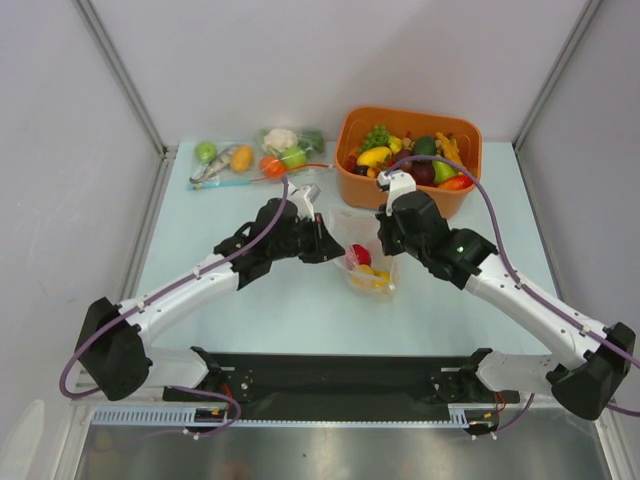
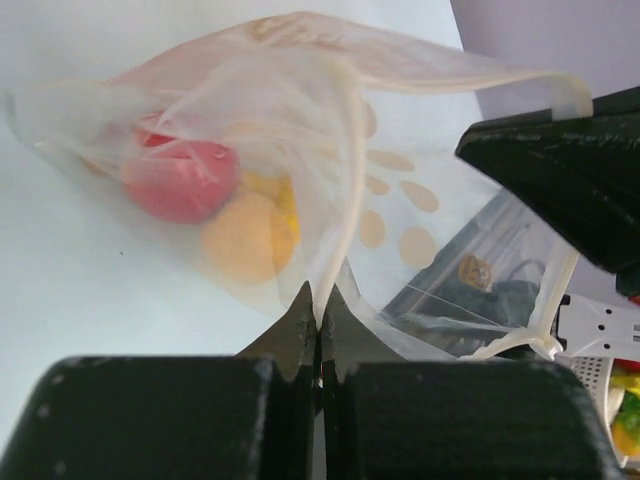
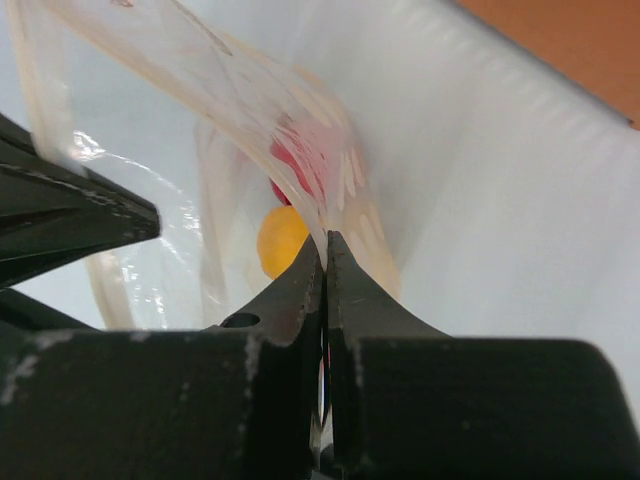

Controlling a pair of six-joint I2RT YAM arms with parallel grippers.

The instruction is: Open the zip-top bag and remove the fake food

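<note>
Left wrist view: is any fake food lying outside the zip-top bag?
Yes, some at the right edge, but the red fruit and a yellow-orange fruit both show through the film inside the zip-top bag.

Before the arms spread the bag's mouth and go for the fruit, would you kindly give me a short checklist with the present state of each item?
1. Hold of the left gripper on one wall of the zip-top bag: ok, jaws pinched on the plastic.
2. Hold of the right gripper on the opposite wall: ok.
3. Bag mouth unzipped: ok, the edges look parted in the left wrist view.
4. Food in sight: ok, the red fruit and a yellow-orange fruit show through the plastic.
5. Right arm clear of the orange bin: cannot tell.
6. A free gripper to lift the fruit out: not ok, both hold the bag.
</note>
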